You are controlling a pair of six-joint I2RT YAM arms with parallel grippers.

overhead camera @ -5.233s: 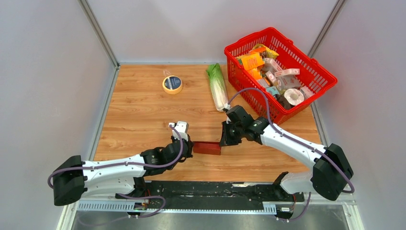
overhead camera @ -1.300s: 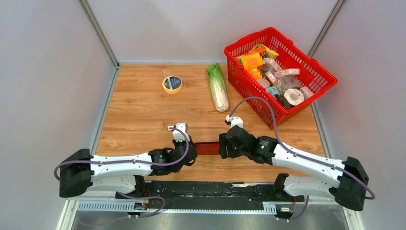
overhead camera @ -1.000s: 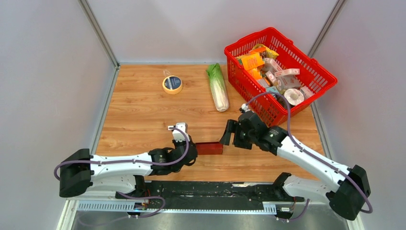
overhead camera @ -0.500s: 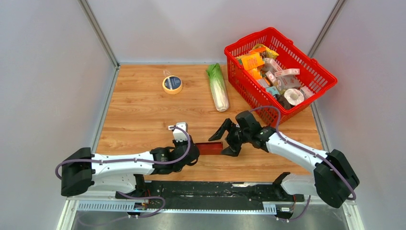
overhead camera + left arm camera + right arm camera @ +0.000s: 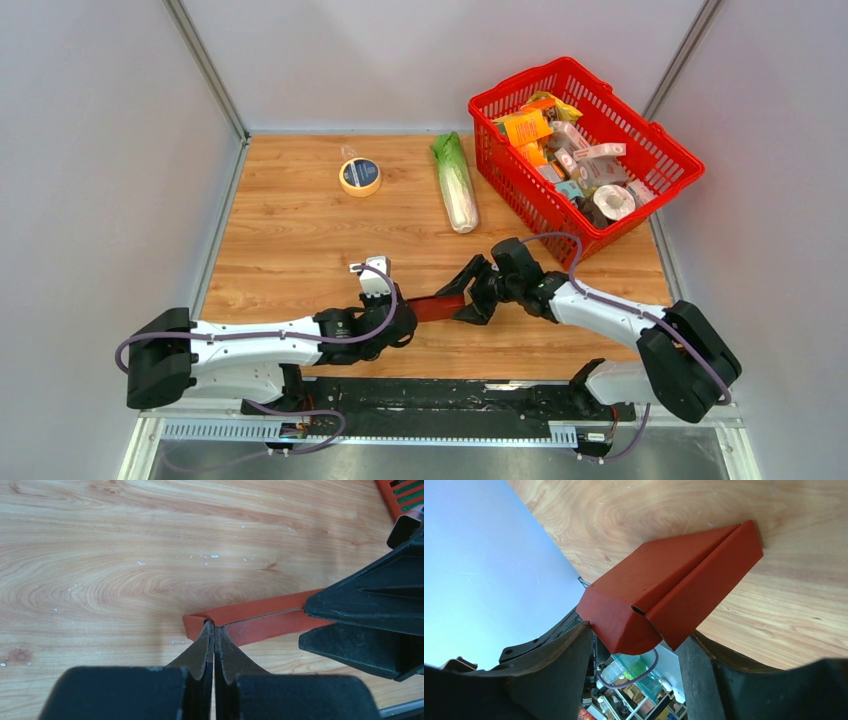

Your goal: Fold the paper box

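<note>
From above, the paper box (image 5: 436,307) is held above the tabletop (image 5: 300,230) between left pincer (image 5: 402,310) and right pincer (image 5: 470,298). Left wrist: left pincer pinches its edge. Right wrist: right pincer spread around its end; a skewed squeeze could crush it.

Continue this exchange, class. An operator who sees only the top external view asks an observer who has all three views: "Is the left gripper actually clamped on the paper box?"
Observer: Yes. The left wrist view shows the left gripper shut, its tips pinching the edge of the paper box near one end.
Operator: And the right gripper?
Observer: Open. In the right wrist view the right gripper has a finger on each side of the box's other end.
Operator: Is the box closed up?
Observer: Not fully. That view shows a seam along its length and a small gap at the near end.
</note>
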